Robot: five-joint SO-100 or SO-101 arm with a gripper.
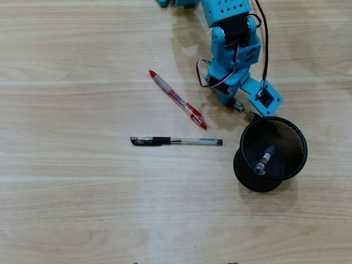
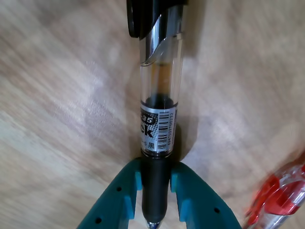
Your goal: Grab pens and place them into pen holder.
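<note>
I have a black-and-grey click pen with a clear barrel and barcode label (image 2: 158, 124) clamped by its black rubber grip between the teal two-finger gripper (image 2: 156, 188); the jaws are closed on it. In the overhead view the gripper (image 1: 242, 108) sits at the far rim of the round black wire-mesh pen holder (image 1: 297, 144), with the pen's end just showing there. One grey-tipped pen (image 1: 263, 160) already leans inside the holder. Two remain on the pale wooden table (image 1: 82, 209): a red pen with a translucent barrel (image 1: 177, 99), left of the arm, and a clear-barrelled pen with a black cap (image 1: 176, 141), nearer and well left of the holder.

Risk, in my judgement: the held pen could catch the holder's rim and tip it. The red pen lies close beside the gripper and could be knocked. Open table lies left and near; the holder blocks the right.
</note>
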